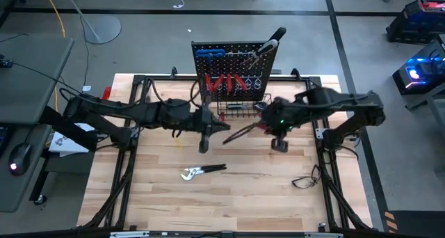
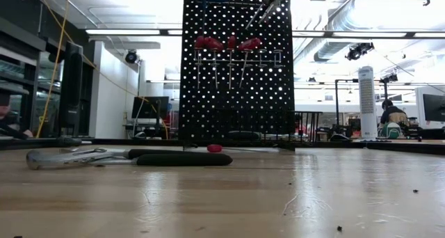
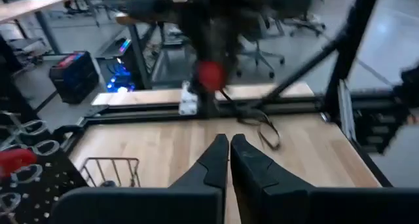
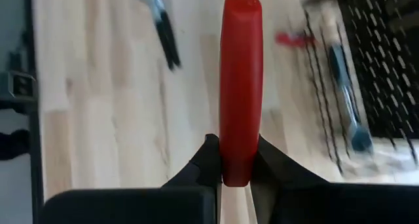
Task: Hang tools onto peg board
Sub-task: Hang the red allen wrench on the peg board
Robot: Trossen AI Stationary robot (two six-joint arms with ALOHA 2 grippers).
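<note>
The black peg board (image 1: 233,71) stands at the table's far middle. Red-handled screwdrivers (image 2: 226,43) hang in its rings, blue tools (image 1: 208,53) sit higher up, and a black-handled tool (image 1: 271,43) sticks out at its top. My right gripper (image 4: 239,165) is above the table in front of the board's wire basket (image 1: 240,111), shut on red-handled pliers (image 4: 240,80). My left gripper (image 3: 229,152) is shut and empty, just left of it, pointing toward the right arm. Silver pliers with black handles (image 1: 201,172) lie flat on the table. My right gripper pinches the red-handled pliers between its two fingers, one on each side. The handles run forward along the fingers, their free ends (image 4: 241,8) toward the left arm. The pliers are lifted clear of the table.
A blue-handled tool (image 4: 347,86) lies in the wire basket, and a small red thing (image 2: 214,148) lies on the table by the board's foot. A loose black cable (image 1: 306,179) lies at the near right. The black tube frame (image 1: 125,161) borders the table.
</note>
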